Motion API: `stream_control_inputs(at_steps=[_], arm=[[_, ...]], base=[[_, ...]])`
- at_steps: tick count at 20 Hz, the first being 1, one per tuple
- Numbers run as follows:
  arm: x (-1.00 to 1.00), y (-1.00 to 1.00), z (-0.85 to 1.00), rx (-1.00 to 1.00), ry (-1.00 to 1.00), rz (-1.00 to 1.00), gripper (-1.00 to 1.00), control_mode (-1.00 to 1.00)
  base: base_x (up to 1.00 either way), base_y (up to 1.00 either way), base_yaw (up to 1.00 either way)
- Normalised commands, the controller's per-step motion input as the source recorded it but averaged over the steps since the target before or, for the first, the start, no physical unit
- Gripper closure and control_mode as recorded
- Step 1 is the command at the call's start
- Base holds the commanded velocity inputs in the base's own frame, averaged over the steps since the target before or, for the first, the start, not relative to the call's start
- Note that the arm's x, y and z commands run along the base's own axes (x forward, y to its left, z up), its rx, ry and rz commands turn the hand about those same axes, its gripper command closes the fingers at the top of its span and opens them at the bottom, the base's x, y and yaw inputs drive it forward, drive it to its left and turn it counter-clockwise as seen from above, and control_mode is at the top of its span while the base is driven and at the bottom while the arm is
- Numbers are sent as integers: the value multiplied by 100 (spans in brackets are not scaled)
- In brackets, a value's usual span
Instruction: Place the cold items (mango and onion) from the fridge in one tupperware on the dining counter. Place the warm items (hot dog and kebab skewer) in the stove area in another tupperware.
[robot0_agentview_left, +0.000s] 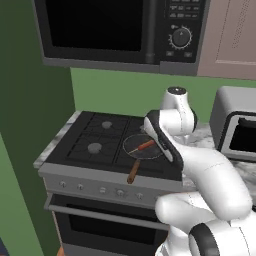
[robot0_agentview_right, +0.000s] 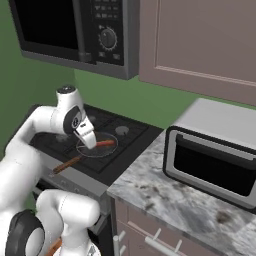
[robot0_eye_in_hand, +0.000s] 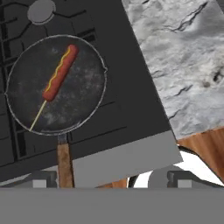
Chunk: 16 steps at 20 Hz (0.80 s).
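A red hot dog (robot0_eye_in_hand: 60, 72) with a yellow mustard stripe, on a thin stick, lies in a round dark pan (robot0_eye_in_hand: 78, 105) on the stove's front right burner. It also shows as the hot dog (robot0_agentview_left: 146, 146) and the hot dog (robot0_agentview_right: 104, 144) in the base views. My gripper (robot0_eye_in_hand: 113, 180) hangs above the stove's front edge, just toward me from the pan, open and holding nothing. In the right base view the gripper (robot0_agentview_right: 90, 144) points down over the pan (robot0_agentview_right: 95, 152). The pan's wooden handle (robot0_eye_in_hand: 64, 164) sticks out over the stove front. The kebab skewer, mango, onion and tupperware are out of view.
A microwave (robot0_agentview_left: 120, 30) hangs above the stove (robot0_agentview_left: 95, 147). A marble counter (robot0_agentview_right: 165, 200) lies to the stove's right, and a toaster oven (robot0_agentview_right: 210, 165) stands on it. Wooden floor (robot0_eye_in_hand: 201, 144) shows below the counter edge.
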Motion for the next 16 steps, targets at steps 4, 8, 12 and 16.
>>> stream_control_inputs(at_steps=[4,8,12,16], arm=[[62,0,-52,3,26,-13,-100,-100],[69,0,-34,0,15,-7,-100,-100],[67,0,-23,0,1,-4,-100,-100],[56,1,-31,0,0,-3,-100,-100]], base=[[0,0,0],[0,0,0],[0,0,0],[0,0,0]])
